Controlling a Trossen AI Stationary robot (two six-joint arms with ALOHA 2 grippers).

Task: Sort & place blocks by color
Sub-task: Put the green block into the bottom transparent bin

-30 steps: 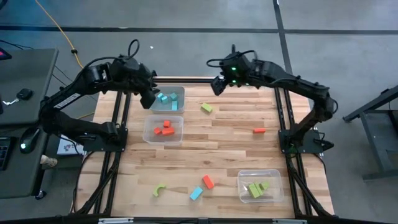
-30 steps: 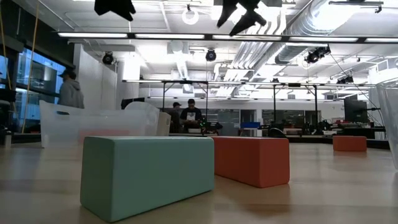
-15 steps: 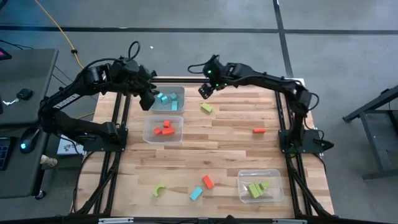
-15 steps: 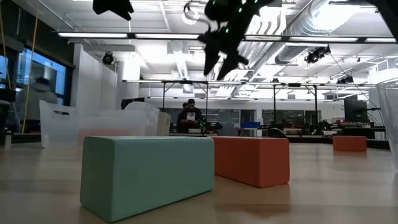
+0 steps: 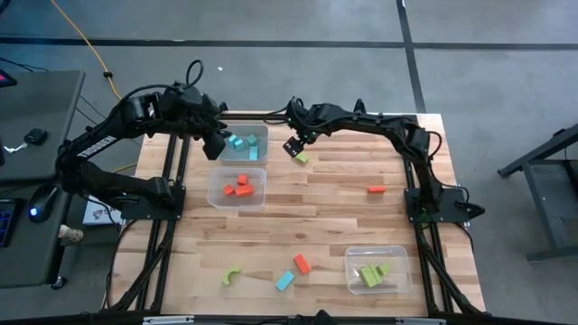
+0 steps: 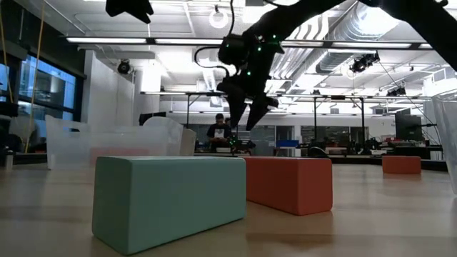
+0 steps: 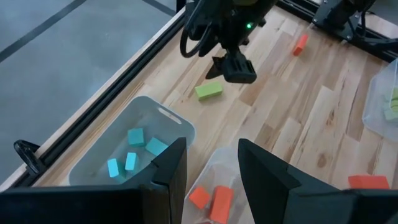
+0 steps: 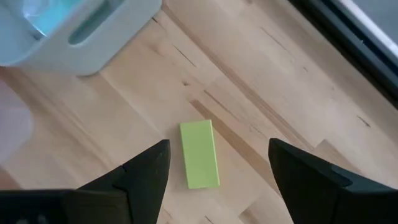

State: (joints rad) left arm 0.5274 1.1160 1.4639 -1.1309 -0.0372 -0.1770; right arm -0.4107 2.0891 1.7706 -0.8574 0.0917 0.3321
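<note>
A pale wooden plank counter point(image 5: 316, 208) stands on a grey floor point(image 5: 488, 81) crossed by dark lines. Three clear plastic bins sit on it: one point(image 5: 260, 134) at the far edge, a second point(image 5: 217, 191) just in front of it, and a third point(image 5: 397, 257) near the front right corner. A yellow cable point(image 5: 86, 41) trails over the floor. A dark side desk point(image 5: 36, 99) holds what may be a mouse point(image 5: 35, 136). Beyond, a person point(image 6: 218, 130) sits.
</note>
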